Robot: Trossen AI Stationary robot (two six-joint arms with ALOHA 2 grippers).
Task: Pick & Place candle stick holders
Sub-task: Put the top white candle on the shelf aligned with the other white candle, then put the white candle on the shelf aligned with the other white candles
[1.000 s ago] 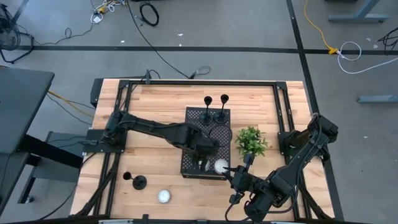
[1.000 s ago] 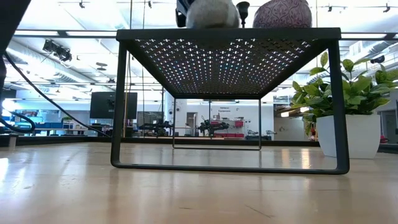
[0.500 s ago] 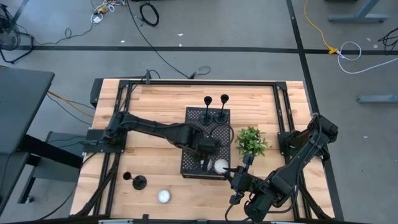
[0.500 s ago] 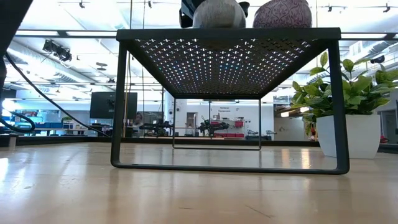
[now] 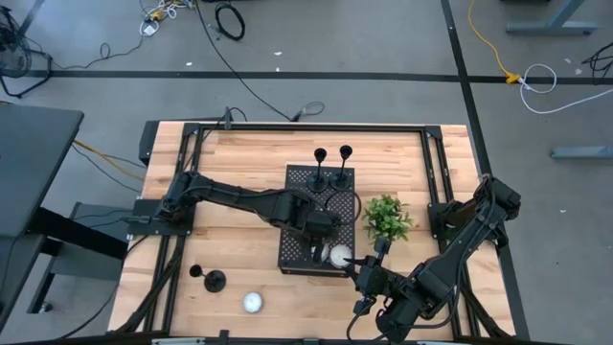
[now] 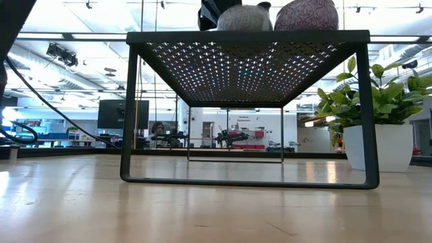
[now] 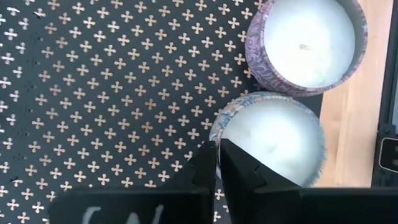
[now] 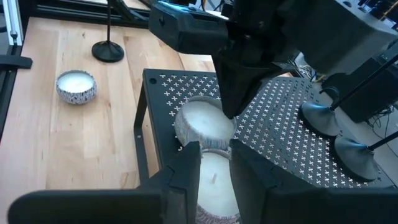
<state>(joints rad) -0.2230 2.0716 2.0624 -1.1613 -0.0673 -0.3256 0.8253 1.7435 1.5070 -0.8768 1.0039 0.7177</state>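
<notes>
Candle stick holders [image 5: 331, 155] wait at the stand's [image 5: 297, 254] far end; your left hand [image 5: 317, 251], nearly clenched, has slid its candle [image 6: 245, 17] right against the other candle [image 6: 306, 14].

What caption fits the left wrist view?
Left gripper, fingers nearly shut, beside two white candles in patterned tins on a black perforated stand.

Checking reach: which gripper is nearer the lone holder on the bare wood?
Left. The left gripper is over the rack, across from the holder; the right gripper sits at the rack's near right corner.
</notes>
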